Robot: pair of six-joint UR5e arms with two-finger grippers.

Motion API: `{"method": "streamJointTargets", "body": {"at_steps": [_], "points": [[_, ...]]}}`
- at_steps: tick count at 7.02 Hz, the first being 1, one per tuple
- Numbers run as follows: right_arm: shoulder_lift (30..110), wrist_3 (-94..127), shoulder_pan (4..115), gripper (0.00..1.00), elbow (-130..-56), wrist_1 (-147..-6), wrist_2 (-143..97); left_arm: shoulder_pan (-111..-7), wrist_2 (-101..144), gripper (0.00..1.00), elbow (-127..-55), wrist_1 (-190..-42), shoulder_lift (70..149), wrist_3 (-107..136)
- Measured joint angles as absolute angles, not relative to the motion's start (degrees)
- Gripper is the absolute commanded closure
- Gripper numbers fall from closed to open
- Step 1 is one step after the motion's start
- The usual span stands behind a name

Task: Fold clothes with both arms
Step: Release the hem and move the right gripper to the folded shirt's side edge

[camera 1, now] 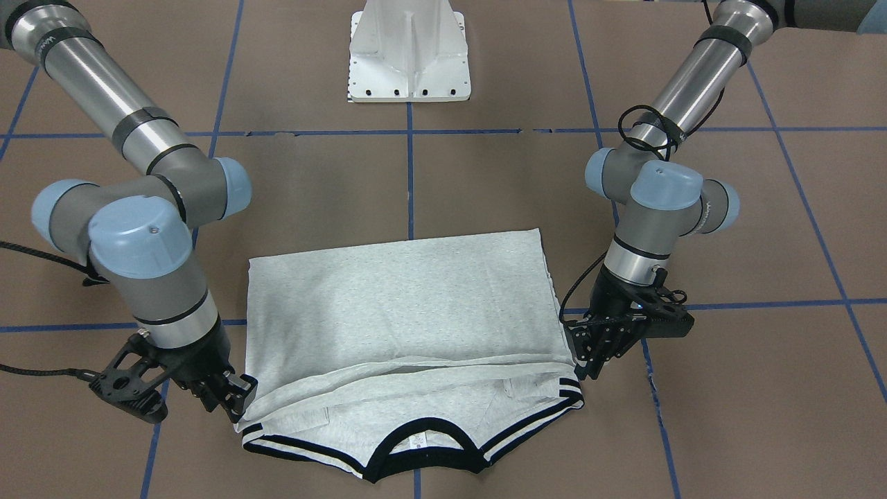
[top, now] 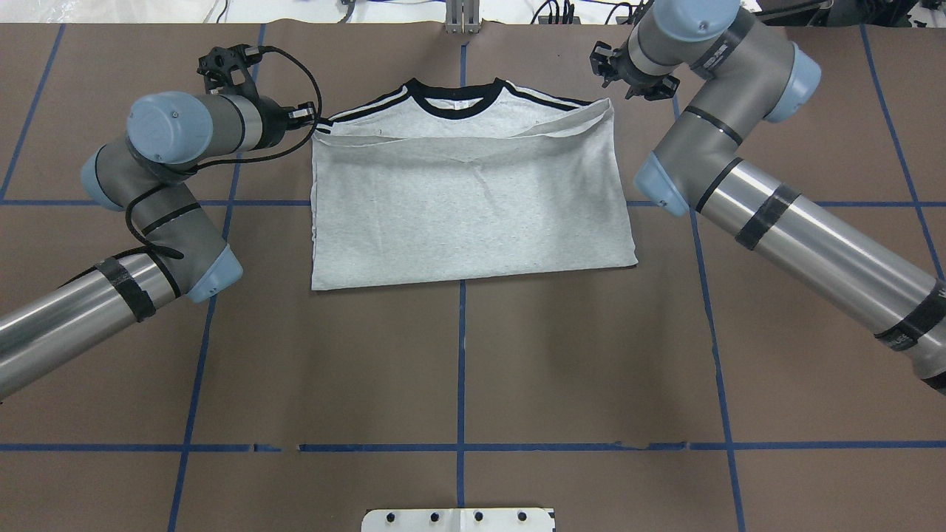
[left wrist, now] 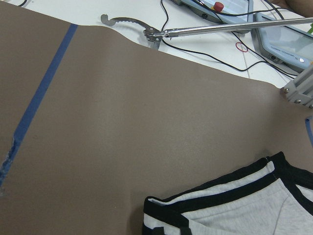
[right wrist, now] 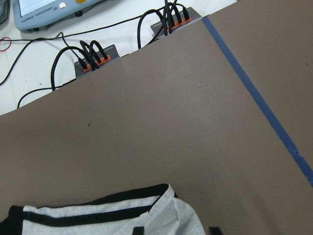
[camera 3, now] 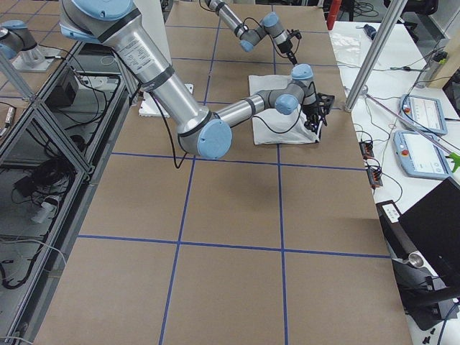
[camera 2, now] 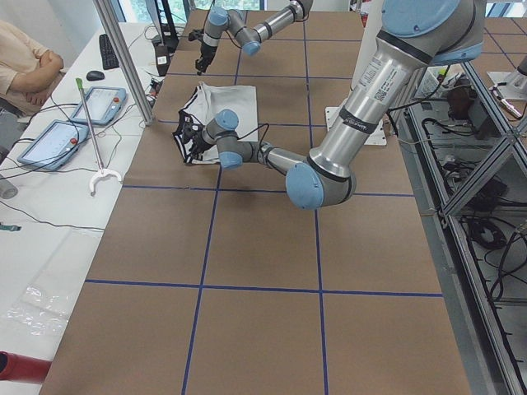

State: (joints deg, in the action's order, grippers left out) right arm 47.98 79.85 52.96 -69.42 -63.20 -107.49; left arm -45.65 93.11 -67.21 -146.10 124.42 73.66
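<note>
Item: one light heather-grey T-shirt [camera 1: 409, 305], lying flat on the brown paper-covered worktop [camera 1: 485, 173], centred across the middle blue tape line [camera 1: 410, 180] on the side away from the white pedestal base [camera 1: 410, 55]. Condition: folded in half, the plain lower part laid over the upper part, its free edge stopping just short of the black collar [camera 1: 416, 450]. The collar and the black-and-white shoulder stripes [camera 1: 533, 416] lie uncovered and point toward the operators' edge. The folded edge sits slightly rumpled and lifted at both ends. Left arm: bent at the elbow, wrist low. Its pincer [camera 1: 584, 360] meets the corner of the upper layer at the shirt's shoulder. Whether its jaws are parted or clamped on cloth cannot be told from any view. Right arm: posed in mirror fashion, its pincer [camera 1: 235, 398] low at the opposite corner of the same layer. In the right wrist view two dark fingertips [right wrist: 139, 229] stand apart at the bottom edge with the grey cloth corner between them, so the jaws read as parted and not clamped. Surroundings: a white side table [camera 2: 49, 206] beyond the worktop carries two control tablets [camera 2: 99, 103], cables and a long reach-grabber tool [camera 2: 92, 136]. A seated person's folded arm [camera 2: 29, 66] shows at its far end.
</note>
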Motion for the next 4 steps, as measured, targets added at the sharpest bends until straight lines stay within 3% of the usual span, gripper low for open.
{"method": "streamJointTargets", "body": {"at_steps": [4], "points": [[62.7,91.7,45.5,0.0,-85.3,-59.9,-106.9,-45.8,93.4,0.63,-67.4,-147.1,124.6,73.5]]}}
